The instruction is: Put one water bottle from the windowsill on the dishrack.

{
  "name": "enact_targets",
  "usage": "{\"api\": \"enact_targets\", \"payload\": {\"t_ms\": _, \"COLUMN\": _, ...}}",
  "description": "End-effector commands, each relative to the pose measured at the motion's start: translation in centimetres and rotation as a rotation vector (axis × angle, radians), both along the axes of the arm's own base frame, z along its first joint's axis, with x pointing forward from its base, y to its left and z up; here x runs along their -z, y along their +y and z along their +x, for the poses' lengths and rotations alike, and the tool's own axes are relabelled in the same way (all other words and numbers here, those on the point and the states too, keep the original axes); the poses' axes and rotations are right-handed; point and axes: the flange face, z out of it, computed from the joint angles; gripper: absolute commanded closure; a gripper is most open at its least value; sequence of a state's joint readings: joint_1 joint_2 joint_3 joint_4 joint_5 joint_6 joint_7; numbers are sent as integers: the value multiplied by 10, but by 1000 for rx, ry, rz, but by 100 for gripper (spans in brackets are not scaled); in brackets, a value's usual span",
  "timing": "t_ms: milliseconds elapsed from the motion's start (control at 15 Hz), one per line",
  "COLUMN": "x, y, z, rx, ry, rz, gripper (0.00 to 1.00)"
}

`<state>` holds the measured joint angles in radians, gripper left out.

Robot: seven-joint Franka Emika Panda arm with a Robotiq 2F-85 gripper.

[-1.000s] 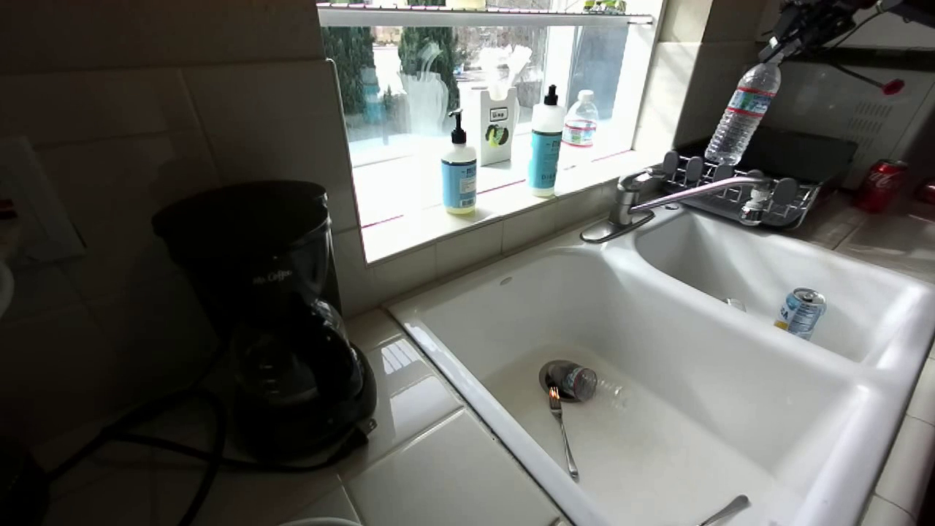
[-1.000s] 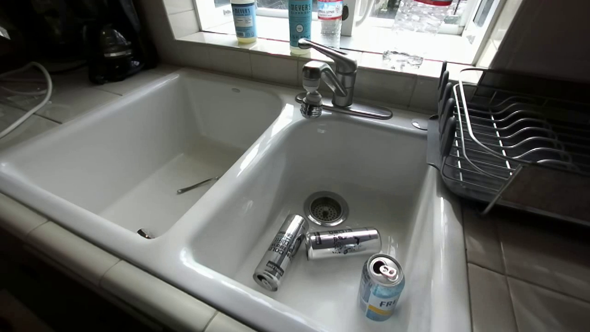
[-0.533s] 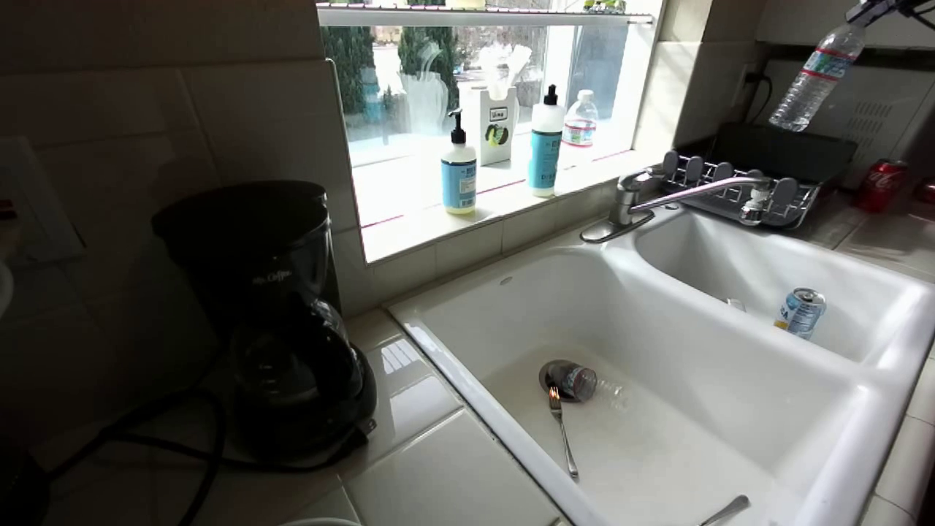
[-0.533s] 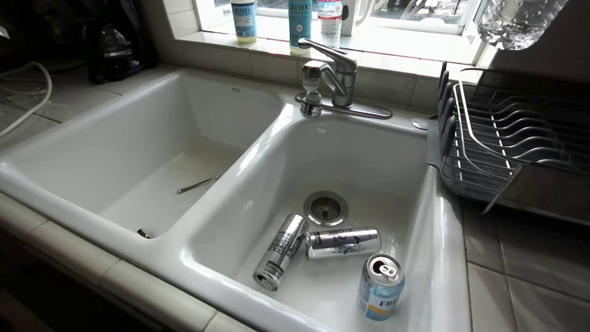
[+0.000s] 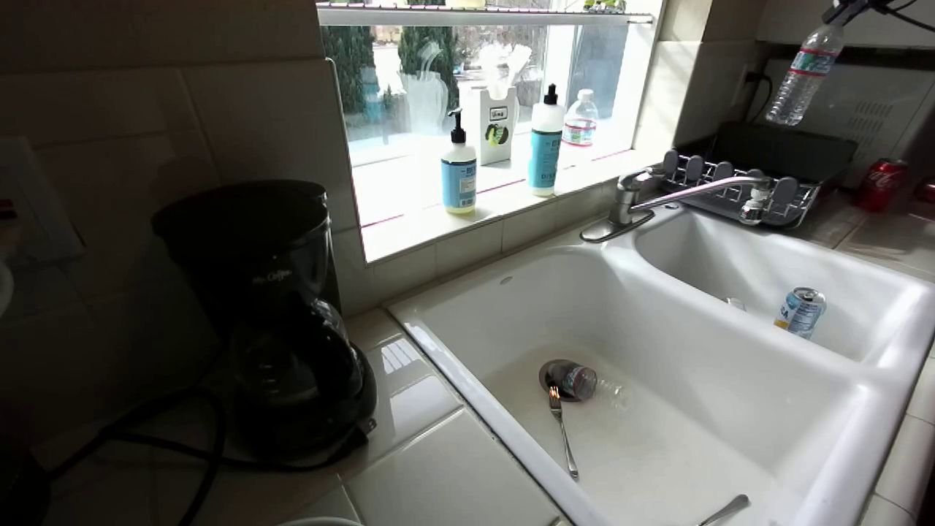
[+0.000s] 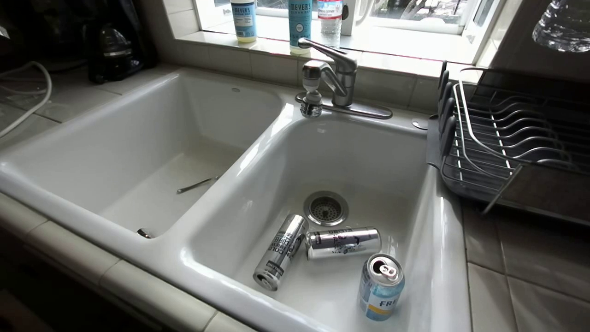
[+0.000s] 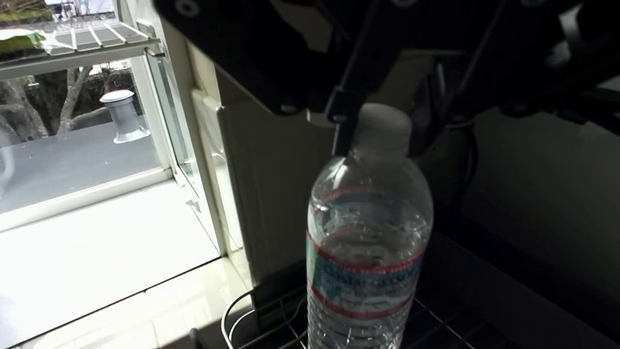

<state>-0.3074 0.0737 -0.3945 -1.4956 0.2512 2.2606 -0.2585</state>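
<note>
Gripped at its capped neck by the claw (image 7: 380, 140), the Crystal Geyser water bottle (image 7: 368, 247) hangs slightly tilted above the dishrack (image 6: 511, 133), not touching it. The carrying step seems nearly done; next should come centring, a gentle descent, then release. The bottle's clear, ribbed plastic may flex. The dishrack, bent metal wire over matte grey, sits toward the back edge of the counter (image 6: 498, 253), beside the glossy white sink (image 6: 445, 240); behind that runs the smooth, sunlit windowsill (image 6: 410, 46).
</note>
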Motion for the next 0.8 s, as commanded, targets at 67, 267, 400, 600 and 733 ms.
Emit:
{"api": "enact_targets", "payload": {"t_ms": 67, "x": 19, "y": -16, "z": 65, "rx": -28, "ry": 74, "rz": -12, "gripper": 92}}
{"api": "enact_targets", "payload": {"t_ms": 267, "x": 35, "y": -7, "z": 96, "rx": -51, "ry": 104, "rz": -43, "gripper": 92}}
{"api": "enact_targets", "payload": {"t_ms": 400, "x": 47, "y": -1, "z": 115, "rx": -76, "ry": 98, "rz": -51, "gripper": 92}}
{"api": "enact_targets", "payload": {"t_ms": 600, "x": 67, "y": 17, "z": 135, "rx": -111, "ry": 84, "rz": -39, "gripper": 92}}
{"api": "enact_targets", "payload": {"t_ms": 733, "x": 80, "y": 23, "z": 144, "rx": -119, "ry": 92, "rz": -33, "gripper": 92}}
